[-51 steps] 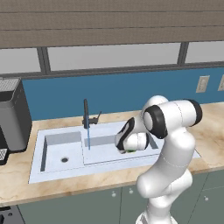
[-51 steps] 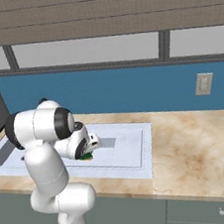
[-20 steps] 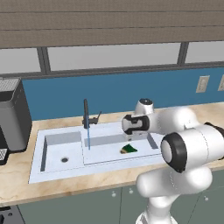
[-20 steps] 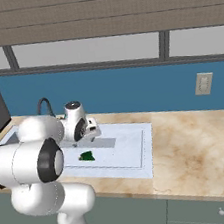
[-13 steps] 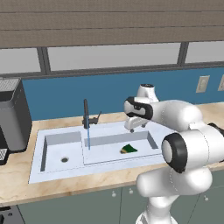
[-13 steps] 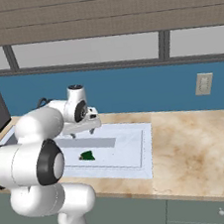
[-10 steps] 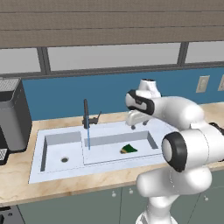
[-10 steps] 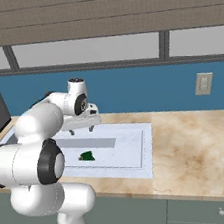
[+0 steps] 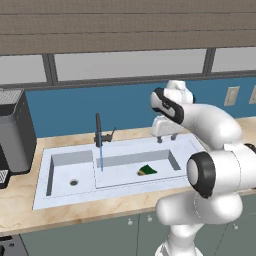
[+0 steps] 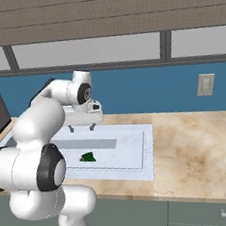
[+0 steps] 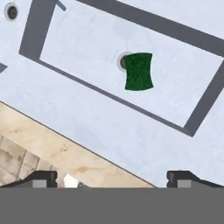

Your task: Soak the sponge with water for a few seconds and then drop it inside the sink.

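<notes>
Kitchen counter of pale stone runs under a blue wall. From the left base view, the sponge lies in the wide basin of the sink, right of the water falling from the black faucet — a dark coffee machine stands left. From the right, the gripper hangs above the sink's back edge, clear of the sponge. In the hand view, its fingertips stand spread wide, empty — the sponge partly covers the drain.

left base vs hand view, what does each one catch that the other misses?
Left base view: the black faucet with the water running into the wide basin, the dark appliance on the counter, and the wall outlet.
Hand view: the wide basin's drain, partly covered by the sponge.
Both: the sink, the sponge lying in the wide basin, the small basin's drain, and the open, empty claw above the sink.
</notes>
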You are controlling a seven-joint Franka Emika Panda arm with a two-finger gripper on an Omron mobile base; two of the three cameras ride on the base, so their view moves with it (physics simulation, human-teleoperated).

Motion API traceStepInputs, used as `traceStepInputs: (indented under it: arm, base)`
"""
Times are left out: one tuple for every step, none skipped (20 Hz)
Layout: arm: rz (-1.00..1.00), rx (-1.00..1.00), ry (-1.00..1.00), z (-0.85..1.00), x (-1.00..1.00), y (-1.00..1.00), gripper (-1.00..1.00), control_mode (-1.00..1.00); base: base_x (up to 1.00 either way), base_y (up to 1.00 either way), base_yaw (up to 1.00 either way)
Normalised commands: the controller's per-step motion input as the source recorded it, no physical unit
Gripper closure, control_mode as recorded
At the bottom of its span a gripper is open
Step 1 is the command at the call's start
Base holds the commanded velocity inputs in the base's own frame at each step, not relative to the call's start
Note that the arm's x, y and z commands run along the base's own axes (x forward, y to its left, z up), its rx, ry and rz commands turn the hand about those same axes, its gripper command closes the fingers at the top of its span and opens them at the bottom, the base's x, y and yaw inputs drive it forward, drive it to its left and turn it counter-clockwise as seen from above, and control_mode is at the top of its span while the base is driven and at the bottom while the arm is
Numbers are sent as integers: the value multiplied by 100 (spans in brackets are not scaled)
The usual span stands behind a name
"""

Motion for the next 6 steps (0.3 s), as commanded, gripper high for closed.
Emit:
traceStepInputs:
  arm:
    - [0, 0, -1, 0, -60, -6, -100, -100]
    - [0, 0, -4, 0, -60, -6, -100, -100]
    - [0, 0, -4, 0, -66, -7, -100, -100]
    - [0, 0, -7, 0, -72, -7, -100, -100]
    - [0, 0, -10, 0, -72, -8, -100, -100]
    - [0, 0, -13, 0, -73, -9, -100, -100]
  base:
    - [0, 0, 0]
    - [0, 0, 0]
    - [0, 0, 0]
    - [0, 0, 0]
    - [0, 0, 0]
    - [0, 0, 0]
